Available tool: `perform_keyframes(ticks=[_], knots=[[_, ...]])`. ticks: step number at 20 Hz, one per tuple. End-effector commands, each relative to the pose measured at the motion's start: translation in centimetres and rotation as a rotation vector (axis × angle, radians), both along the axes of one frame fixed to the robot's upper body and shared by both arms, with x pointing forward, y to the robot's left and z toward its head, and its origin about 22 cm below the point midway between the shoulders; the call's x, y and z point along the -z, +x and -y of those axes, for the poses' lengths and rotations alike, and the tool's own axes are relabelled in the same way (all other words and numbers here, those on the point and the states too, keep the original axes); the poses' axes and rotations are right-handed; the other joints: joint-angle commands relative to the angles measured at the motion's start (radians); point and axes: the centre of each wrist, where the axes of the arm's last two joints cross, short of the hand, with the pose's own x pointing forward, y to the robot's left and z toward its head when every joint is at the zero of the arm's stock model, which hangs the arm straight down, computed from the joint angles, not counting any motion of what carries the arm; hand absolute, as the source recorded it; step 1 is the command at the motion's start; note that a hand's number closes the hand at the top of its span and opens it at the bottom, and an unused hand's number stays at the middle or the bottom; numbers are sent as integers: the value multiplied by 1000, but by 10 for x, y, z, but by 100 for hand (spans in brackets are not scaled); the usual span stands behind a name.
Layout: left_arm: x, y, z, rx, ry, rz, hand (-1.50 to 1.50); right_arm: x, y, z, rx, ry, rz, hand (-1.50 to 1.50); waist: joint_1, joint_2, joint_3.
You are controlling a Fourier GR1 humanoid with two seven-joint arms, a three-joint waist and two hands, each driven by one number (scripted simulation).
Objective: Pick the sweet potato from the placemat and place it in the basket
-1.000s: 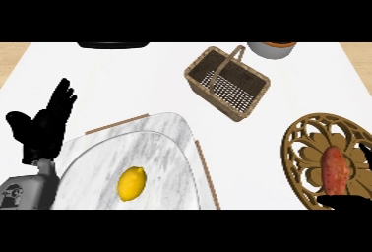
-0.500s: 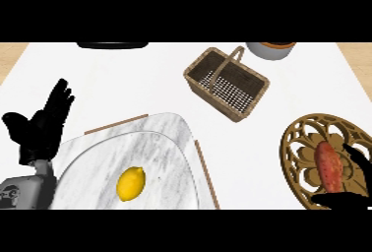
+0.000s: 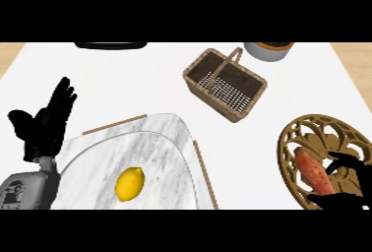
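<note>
At the near right, our right hand (image 3: 347, 182) curls its fingers beside the orange sweet potato (image 3: 314, 170), not yet lifted from the round brown openwork placemat (image 3: 291, 142); it has closed in since. Left hand (image 3: 44, 123) rests open. Farther off, the brown wicker basket (image 3: 224, 91) waits.

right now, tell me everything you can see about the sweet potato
The sweet potato is a long, tapered, orange-red root with a matt skin. It lies flat on the round, openwork brown placemat at the counter's right side, running from upper left to lower right. The right hand is at its lower end, fingers curled beside and partly over it, hiding that tip. It is whole and not yet lifted.
</note>
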Motion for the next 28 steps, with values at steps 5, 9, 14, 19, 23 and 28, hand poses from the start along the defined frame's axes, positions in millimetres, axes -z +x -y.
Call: perform_keyframes(ticks=[5, 9, 14, 19, 23, 28], knots=[[-8, 2, -1, -6, -6, 6, 0, 15, -2, -9, -27, 101, -16, 150, 10, 13, 29], [-9, 10, 20, 67, -4, 8, 0, -4, 33, -151, -286, 119, 79, 150, 102, 23, 27], [-12, 16, 32, 136, 0, 7, 0, -32, 51, -212, -389, 136, 186, 150, 165, 31, 30], [-13, 20, 35, 143, -1, 9, 0, -67, 55, -261, -354, 235, 426, 150, 158, 26, 31], [-11, 18, 36, 149, 2, -3, 0, -86, 49, -293, -297, 309, 590, 150, 153, 16, 29], [-10, 22, 31, 120, 24, -8, 0, -118, 55, -330, -257, 295, 709, 150, 131, 9, 21]])
